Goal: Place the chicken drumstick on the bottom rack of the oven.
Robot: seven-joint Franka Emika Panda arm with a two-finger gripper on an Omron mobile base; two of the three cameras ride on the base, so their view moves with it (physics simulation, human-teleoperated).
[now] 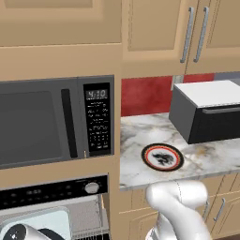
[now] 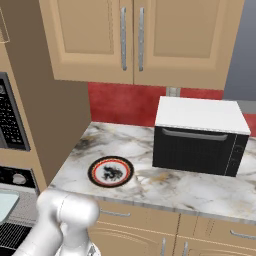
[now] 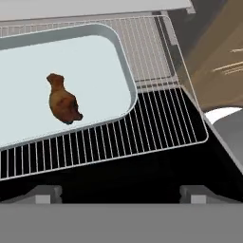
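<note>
Clearly "4:10" on the microwave (image 1: 56, 122) display (image 1: 97, 94).

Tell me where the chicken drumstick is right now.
In the hand view, the chicken drumstick lies left of centre on the pale blue-grey tray, which sits on the wire rack of the oven.
</note>
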